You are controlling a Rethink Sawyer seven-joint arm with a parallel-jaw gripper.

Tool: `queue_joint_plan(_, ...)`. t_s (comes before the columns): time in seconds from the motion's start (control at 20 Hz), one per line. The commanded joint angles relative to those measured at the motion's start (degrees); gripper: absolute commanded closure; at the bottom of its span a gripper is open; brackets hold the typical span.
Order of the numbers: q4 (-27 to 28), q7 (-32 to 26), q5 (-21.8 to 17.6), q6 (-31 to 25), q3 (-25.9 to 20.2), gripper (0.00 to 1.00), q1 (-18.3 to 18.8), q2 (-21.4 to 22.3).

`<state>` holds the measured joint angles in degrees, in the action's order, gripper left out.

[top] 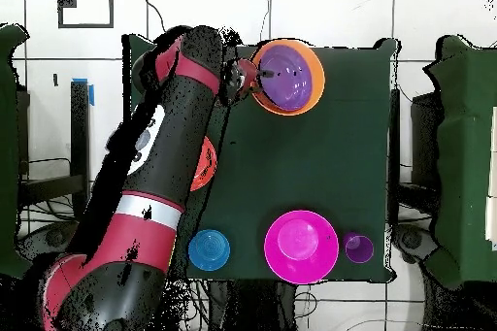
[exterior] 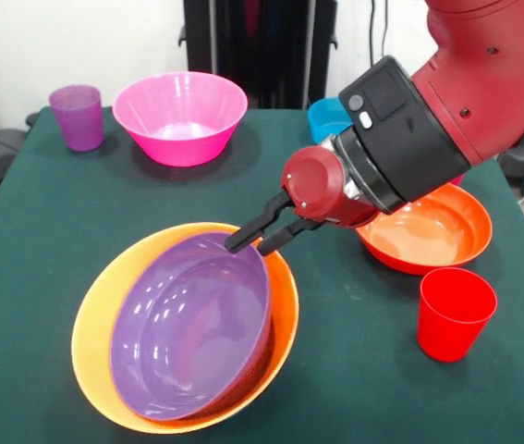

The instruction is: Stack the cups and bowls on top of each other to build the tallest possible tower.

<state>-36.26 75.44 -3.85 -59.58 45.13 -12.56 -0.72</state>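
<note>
A large purple bowl (exterior: 188, 333) (top: 284, 73) lies tilted inside a large orange bowl (exterior: 91, 342) (top: 313, 89) at the near side of the front view. My gripper (exterior: 246, 247) (top: 248, 82) reaches down to the purple bowl's far rim, one finger on either side of it, shut on the rim. A red cup (exterior: 456, 313) stands upright at the right, with a red-orange bowl (exterior: 428, 236) (top: 205, 167) just behind it. At the back stand a pink bowl (exterior: 180, 116) (top: 301, 245) and a translucent purple cup (exterior: 77, 116) (top: 358, 248). My arm partly hides a blue bowl (exterior: 324, 116) (top: 209, 249).
The green table cloth (exterior: 49, 213) ends close to the orange bowl at the near edge. My arm hangs over the red-orange bowl and the right half of the table in the front view.
</note>
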Motion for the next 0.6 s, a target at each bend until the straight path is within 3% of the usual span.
queue_joint_plan(0.05, -1.3, -2.0, -0.9, -3.8, -6.2, 0.0, -1.6, 2.3)
queue_joint_plan(0.6, -1.1, -1.4, 0.5, -12.9, -5.6, 0.0, -4.6, 4.7)
